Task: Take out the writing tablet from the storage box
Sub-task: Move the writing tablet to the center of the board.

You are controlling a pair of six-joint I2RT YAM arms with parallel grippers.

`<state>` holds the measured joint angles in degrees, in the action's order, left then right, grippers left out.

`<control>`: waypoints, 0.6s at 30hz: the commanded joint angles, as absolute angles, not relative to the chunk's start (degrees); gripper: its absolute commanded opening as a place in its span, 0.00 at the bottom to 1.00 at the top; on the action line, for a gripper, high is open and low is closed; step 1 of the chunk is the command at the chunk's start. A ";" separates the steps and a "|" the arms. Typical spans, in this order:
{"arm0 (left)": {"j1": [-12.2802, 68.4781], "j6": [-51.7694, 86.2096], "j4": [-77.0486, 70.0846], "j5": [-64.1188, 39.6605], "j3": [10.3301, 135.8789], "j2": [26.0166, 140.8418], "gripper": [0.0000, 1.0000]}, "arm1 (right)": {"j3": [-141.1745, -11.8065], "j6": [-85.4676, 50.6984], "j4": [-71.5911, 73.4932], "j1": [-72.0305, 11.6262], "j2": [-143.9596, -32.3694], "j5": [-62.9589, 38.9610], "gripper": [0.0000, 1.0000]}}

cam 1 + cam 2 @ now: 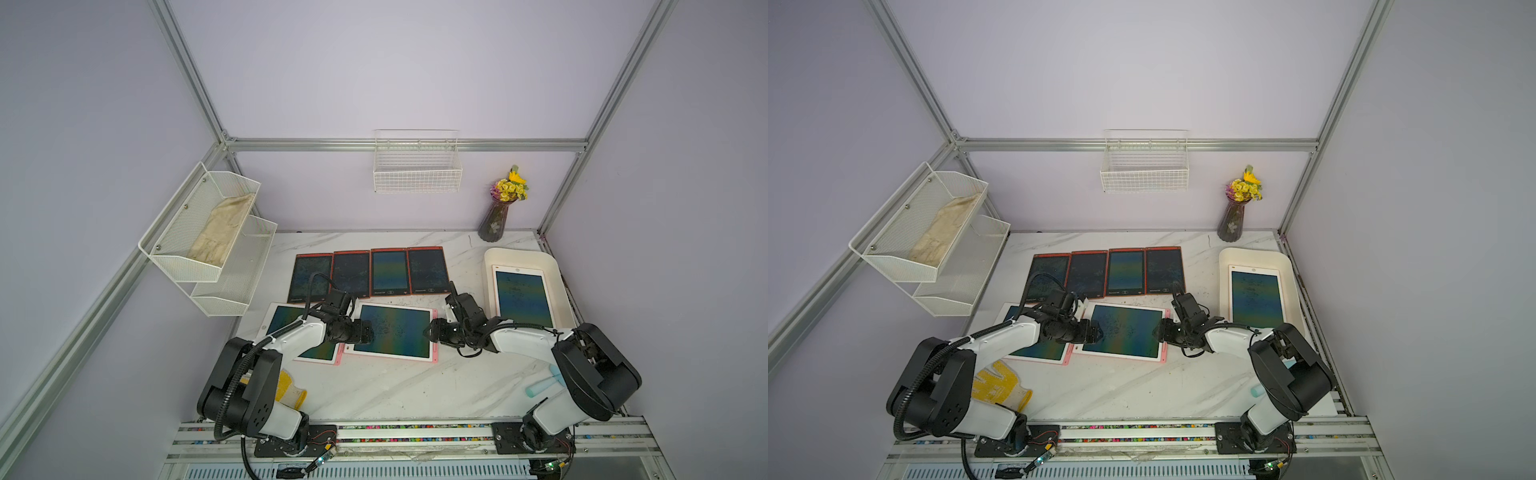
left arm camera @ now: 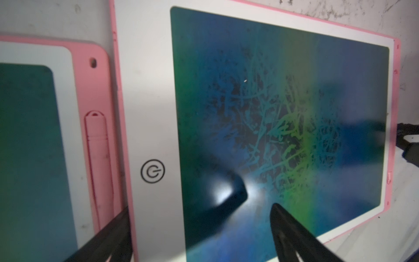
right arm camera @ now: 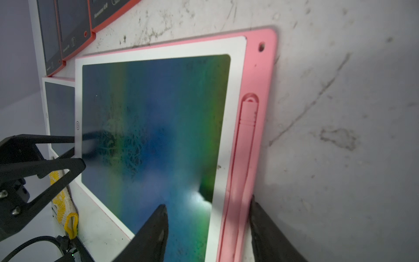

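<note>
One writing tablet (image 1: 392,330) is laid flat on the desk (image 1: 395,386), flanked by the left jaws, spread wide, and the right jaws, partly spread, with nothing gripped. A second tablet (image 1: 523,297) is seen inside the storage box (image 1: 515,254), so its removal is judged not yet done.

A flower vase (image 1: 496,220) stands below and beside the hanging wire basket (image 1: 417,168).

Glossy writing tablet (image 1: 392,330), marble-look table (image 1: 395,386)
</note>
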<state>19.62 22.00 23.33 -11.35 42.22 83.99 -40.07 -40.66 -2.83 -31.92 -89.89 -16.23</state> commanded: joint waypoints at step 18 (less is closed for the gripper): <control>20.04 23.20 25.91 -10.69 44.60 75.13 1.00 | -45.84 -37.11 -3.56 -31.65 -96.66 -16.72 0.65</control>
<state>19.94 23.00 26.26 -10.04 42.24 78.46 -45.41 -38.15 -2.48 -31.81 -94.98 -16.56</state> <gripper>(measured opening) 0.998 0.648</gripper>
